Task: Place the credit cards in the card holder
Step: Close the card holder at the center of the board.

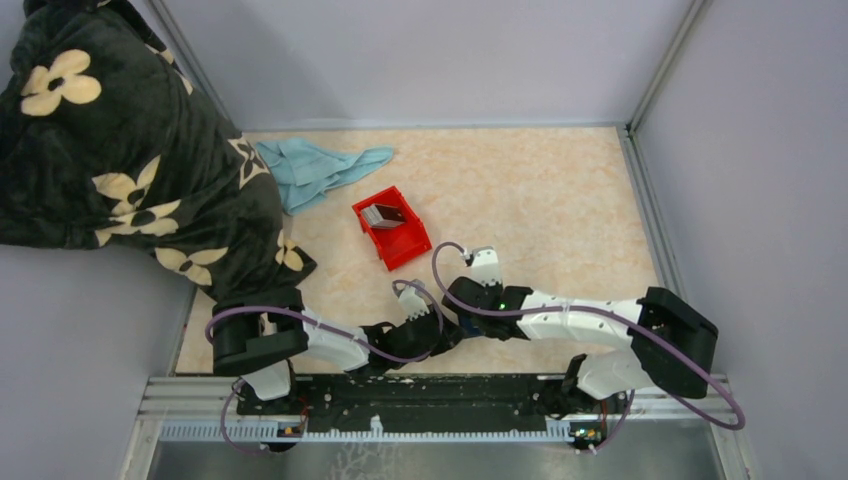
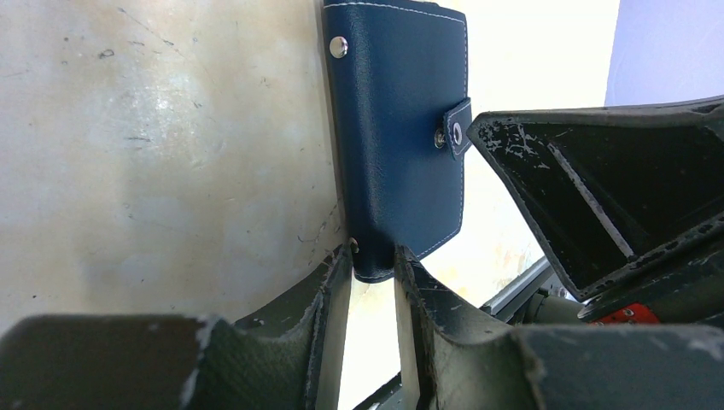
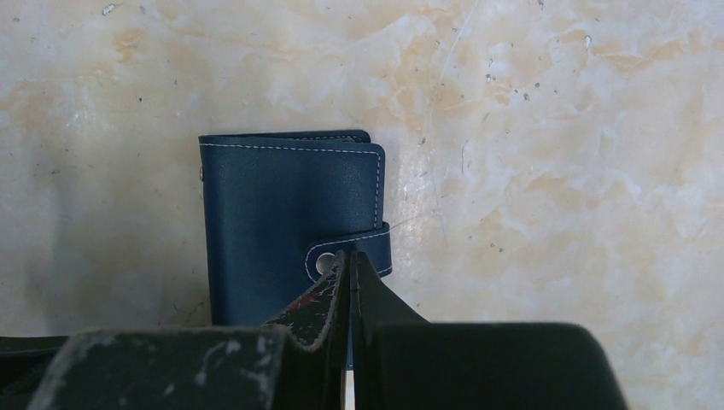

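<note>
Progress: early. No card in yet; card holder unsnapped, needs opening first. Top view, centre: credit cards stacked in red bin, well apart from both arms; card holder hidden there. Left wrist view only: left hand part-closed, pinching card holder's lower edge. Right wrist view only: right hand fully closed at snap tab, card holder on surface; grip on tab unclear.
</note>
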Action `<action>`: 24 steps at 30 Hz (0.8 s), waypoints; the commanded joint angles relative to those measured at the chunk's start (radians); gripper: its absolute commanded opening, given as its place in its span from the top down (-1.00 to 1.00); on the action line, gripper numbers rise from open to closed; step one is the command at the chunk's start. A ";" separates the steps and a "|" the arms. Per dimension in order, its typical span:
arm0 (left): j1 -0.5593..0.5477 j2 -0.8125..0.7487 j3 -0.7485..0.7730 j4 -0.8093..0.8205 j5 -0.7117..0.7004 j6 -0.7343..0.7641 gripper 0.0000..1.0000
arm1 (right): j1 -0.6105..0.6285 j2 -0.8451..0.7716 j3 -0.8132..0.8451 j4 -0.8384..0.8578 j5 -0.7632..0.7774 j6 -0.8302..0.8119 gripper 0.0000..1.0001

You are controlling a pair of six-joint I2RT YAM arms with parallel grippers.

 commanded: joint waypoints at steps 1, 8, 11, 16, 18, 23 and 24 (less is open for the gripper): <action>0.005 0.074 -0.045 -0.250 0.028 0.034 0.31 | 0.014 -0.046 0.050 -0.015 0.056 0.019 1.00; 0.005 0.076 -0.046 -0.248 0.027 0.035 0.31 | 0.016 -0.089 0.061 -0.035 0.088 0.013 1.00; 0.006 0.077 -0.046 -0.248 0.029 0.034 0.31 | 0.016 -0.106 0.065 -0.040 0.098 0.012 1.00; 0.005 0.077 -0.046 -0.248 0.029 0.035 0.31 | 0.017 -0.103 0.054 -0.029 0.082 0.016 1.00; 0.005 0.077 -0.044 -0.248 0.029 0.035 0.31 | 0.020 -0.083 0.036 -0.005 0.063 0.024 1.00; 0.006 0.087 -0.041 -0.247 0.034 0.035 0.31 | 0.032 -0.005 -0.023 0.100 -0.014 0.052 1.00; 0.005 0.087 -0.042 -0.246 0.033 0.034 0.31 | 0.038 0.007 -0.031 0.111 -0.026 0.059 1.00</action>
